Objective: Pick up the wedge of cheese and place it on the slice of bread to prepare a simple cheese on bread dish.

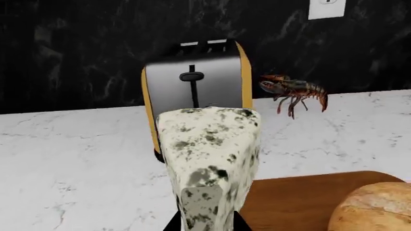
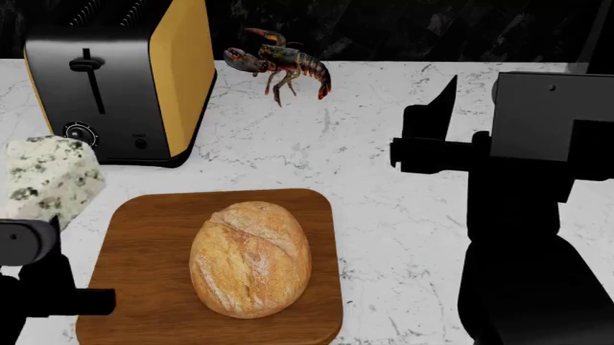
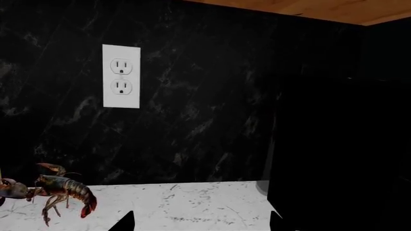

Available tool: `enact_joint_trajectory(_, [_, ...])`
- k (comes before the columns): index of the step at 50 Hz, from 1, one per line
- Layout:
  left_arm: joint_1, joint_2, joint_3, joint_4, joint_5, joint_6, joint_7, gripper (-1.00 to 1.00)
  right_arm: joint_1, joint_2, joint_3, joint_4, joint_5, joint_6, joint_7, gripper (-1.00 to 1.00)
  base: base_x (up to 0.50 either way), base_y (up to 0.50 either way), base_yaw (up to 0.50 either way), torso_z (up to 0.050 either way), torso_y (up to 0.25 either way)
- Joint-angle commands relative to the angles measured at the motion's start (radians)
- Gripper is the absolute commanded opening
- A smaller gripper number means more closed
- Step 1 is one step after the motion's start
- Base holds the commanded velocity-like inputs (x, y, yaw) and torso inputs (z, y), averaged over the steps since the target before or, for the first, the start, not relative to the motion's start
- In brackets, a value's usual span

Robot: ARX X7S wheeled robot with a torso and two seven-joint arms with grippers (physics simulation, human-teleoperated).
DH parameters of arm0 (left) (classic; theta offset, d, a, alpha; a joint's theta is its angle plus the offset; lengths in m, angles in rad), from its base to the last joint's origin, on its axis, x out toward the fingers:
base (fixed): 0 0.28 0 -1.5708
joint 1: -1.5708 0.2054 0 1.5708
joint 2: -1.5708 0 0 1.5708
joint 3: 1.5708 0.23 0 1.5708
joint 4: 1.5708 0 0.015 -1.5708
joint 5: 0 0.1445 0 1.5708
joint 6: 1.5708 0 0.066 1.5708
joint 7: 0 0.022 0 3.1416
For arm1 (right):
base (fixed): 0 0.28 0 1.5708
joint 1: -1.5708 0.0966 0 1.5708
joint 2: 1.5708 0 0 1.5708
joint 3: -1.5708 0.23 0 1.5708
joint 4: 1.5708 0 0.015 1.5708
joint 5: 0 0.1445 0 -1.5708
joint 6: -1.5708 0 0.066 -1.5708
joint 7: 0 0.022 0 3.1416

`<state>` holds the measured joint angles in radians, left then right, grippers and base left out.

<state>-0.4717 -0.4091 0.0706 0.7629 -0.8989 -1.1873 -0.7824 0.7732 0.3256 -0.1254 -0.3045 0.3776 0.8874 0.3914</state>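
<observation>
The wedge of cheese (image 1: 209, 159), pale with dark mould spots, stands upright between the two black fingertips of my left gripper (image 1: 205, 224), which is shut on it. From the head camera the cheese (image 2: 50, 180) hangs at the far left, in front of the toaster and just off the board's left far corner. The slice of bread (image 2: 251, 259), a golden oval loaf, lies in the middle of the wooden cutting board (image 2: 144, 223); its crust (image 1: 376, 207) shows beside the cheese. My right gripper (image 3: 200, 222) is open and empty, held above the counter to the right (image 2: 422, 135).
A black and yellow toaster (image 2: 120, 79) stands at the back left, directly behind the cheese (image 1: 196, 77). A red-brown lobster (image 2: 283, 65) lies near the black backsplash. A white wall outlet (image 3: 121, 76) is on the wall. White marble counter (image 2: 384, 208) lies between board and right arm.
</observation>
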Motion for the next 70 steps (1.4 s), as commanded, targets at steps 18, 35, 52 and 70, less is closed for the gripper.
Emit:
enact_joint_trajectory(18, [-0.265,0.087,0.175,-0.166,0.003,0.029,0.119,-1.00,0.000,0.005,-0.002,0.004,0.008,-0.006,0.003,1.00,0.00,0.00,0.00,0.000,0.000])
enact_joint_trajectory(35, [-0.329,0.137,0.297,-0.281,0.053,0.108,0.228,-1.00,0.000,0.007,-0.002,0.004,0.013,-0.010,0.006,1.00,0.00,0.00,0.00,0.000,0.001])
enact_joint_trajectory(52, [-0.317,0.158,0.346,-0.329,0.079,0.176,0.276,-1.00,-0.004,0.011,-0.006,0.005,0.016,-0.017,0.007,1.00,0.00,0.00,0.00,0.000,0.001])
enact_joint_trajectory(70, [-0.311,0.170,0.367,-0.363,0.085,0.216,0.301,-1.00,0.001,0.013,-0.005,0.004,0.023,-0.012,0.012,1.00,0.00,0.00,0.00,0.000,0.001])
